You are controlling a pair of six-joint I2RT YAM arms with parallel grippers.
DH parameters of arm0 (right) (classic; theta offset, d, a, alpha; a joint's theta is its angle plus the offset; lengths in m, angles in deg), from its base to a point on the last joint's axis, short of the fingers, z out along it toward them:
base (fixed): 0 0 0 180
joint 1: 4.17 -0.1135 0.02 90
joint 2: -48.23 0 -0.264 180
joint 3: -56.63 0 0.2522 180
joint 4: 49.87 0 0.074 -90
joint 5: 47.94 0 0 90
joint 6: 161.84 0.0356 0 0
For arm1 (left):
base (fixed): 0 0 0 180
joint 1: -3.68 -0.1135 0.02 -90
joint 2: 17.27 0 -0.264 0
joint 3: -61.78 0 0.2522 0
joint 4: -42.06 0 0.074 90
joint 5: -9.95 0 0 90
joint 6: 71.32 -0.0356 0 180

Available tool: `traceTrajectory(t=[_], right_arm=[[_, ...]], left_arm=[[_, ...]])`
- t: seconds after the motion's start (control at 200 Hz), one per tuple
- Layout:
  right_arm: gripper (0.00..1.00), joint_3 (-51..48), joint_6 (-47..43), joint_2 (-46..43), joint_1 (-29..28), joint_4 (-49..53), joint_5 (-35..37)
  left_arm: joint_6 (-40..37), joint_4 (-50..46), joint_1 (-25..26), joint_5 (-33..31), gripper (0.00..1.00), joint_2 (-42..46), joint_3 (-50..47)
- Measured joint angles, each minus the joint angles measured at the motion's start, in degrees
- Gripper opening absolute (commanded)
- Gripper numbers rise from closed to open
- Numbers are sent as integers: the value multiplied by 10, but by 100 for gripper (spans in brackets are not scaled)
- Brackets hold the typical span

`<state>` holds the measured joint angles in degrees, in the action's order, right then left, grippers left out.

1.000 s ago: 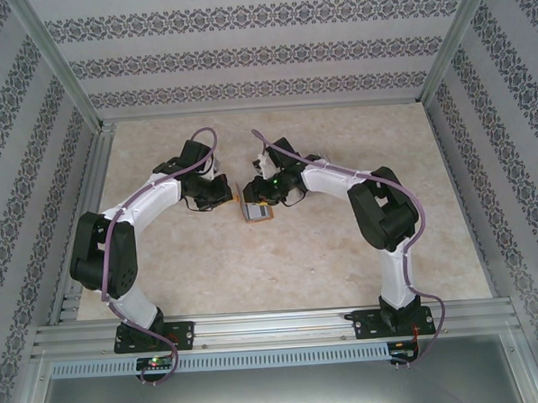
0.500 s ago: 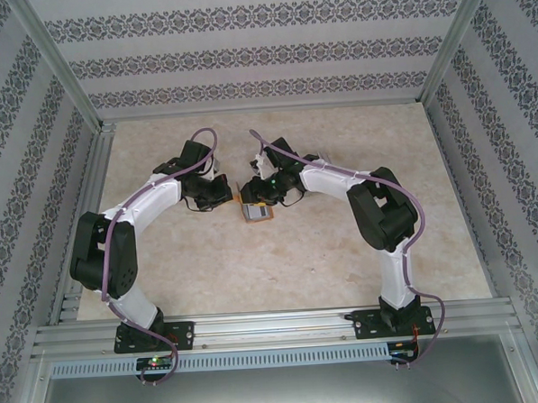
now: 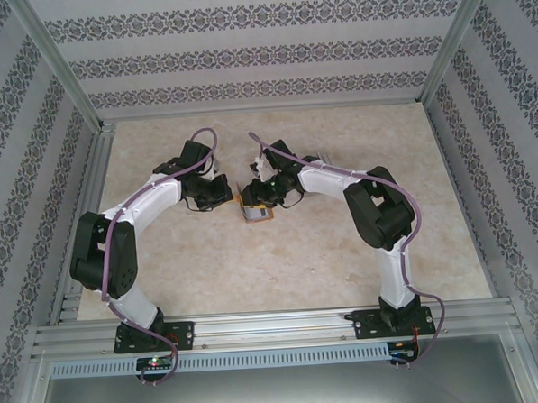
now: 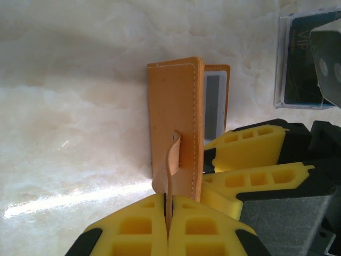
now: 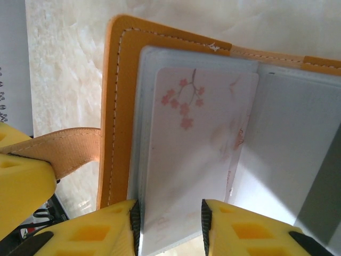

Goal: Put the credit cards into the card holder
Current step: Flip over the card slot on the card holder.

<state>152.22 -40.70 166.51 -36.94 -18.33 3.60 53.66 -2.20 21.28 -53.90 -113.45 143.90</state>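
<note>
Right arm shifted left | card holder (image 5: 114,106) open | card (image 5: 197,160) in sleeve

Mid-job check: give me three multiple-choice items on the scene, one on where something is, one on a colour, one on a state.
1. What does the left hand pinch?
A. the card holder's strap
B. a loose card on the table
C. the clear case

2. What colour is the card holder?
A. black
B. orange-tan
C. green

3. What is the state of the card holder?
A. snapped shut
B. open, with a credit card between the right hand's fingers
C. upside down and empty

Answers: 1 A, the left wrist view shows the strap clamped between the yellow fingers. 2 B, its stitched cover is orange-tan. 3 B, the right wrist view shows the open sleeves with the blossom-printed card inside one of them.
</note>
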Motion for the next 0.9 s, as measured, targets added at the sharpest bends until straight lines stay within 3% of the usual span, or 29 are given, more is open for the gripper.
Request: traceTrajectory(t=[0.49,0.899], right_arm=[[22,-1,0,-2,2,-1,-6],[20,-6,0,-3,12,7,-10]], left_arm=[[0,2,0,-4,0,-2,-5],[0,14,-25,-25,0,-7,-60]])
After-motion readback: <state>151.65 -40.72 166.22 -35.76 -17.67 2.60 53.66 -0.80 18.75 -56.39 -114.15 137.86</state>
